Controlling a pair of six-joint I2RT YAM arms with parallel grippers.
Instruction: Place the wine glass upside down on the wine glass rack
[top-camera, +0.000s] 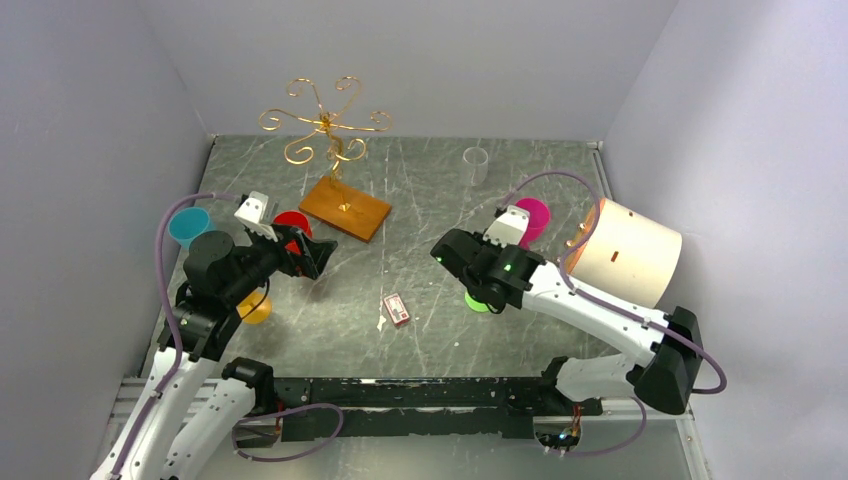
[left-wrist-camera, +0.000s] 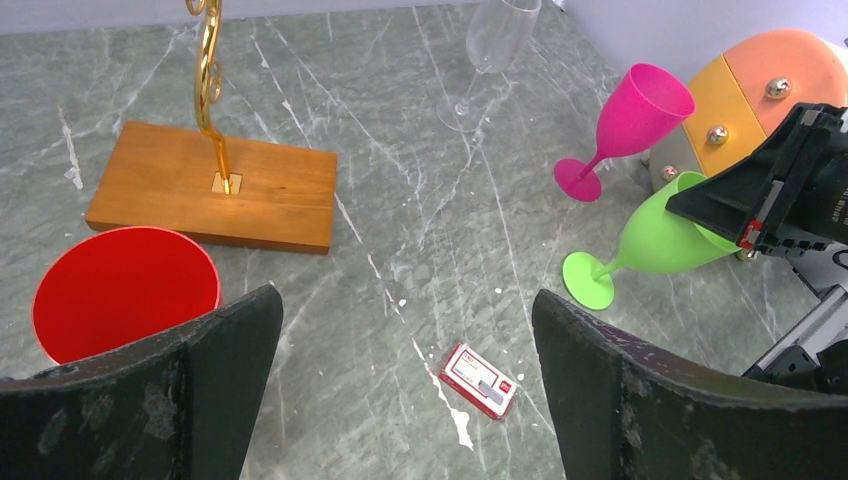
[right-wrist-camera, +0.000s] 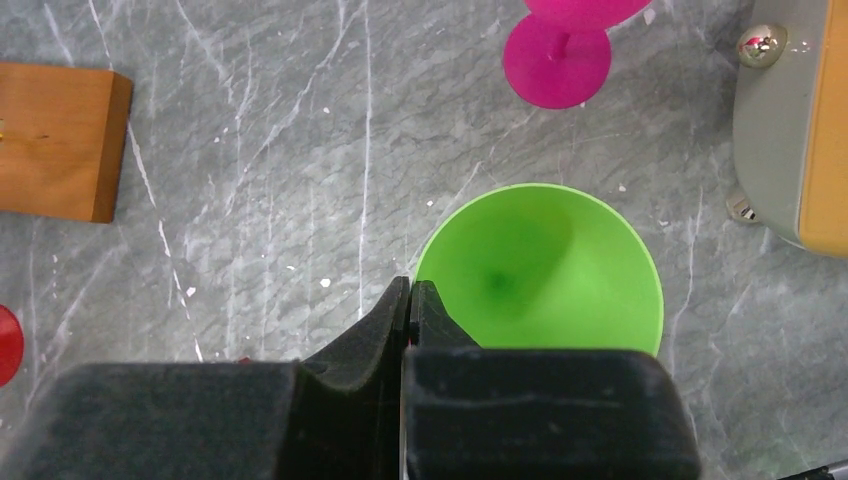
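At the table's right side, the green wine glass (right-wrist-camera: 540, 270) is pinched by its thin rim, with the jaws of the right gripper (right-wrist-camera: 410, 297) closed almost together on it. The glass is upright, foot towards the table, presumably a hold chosen for lifting and inverting. The wine glass rack (top-camera: 325, 125) is noted well apart at the back, left of centre, nothing hung on it. The left gripper (left-wrist-camera: 405, 325) is spread wide, nothing held, beside a red glass (left-wrist-camera: 125, 290).
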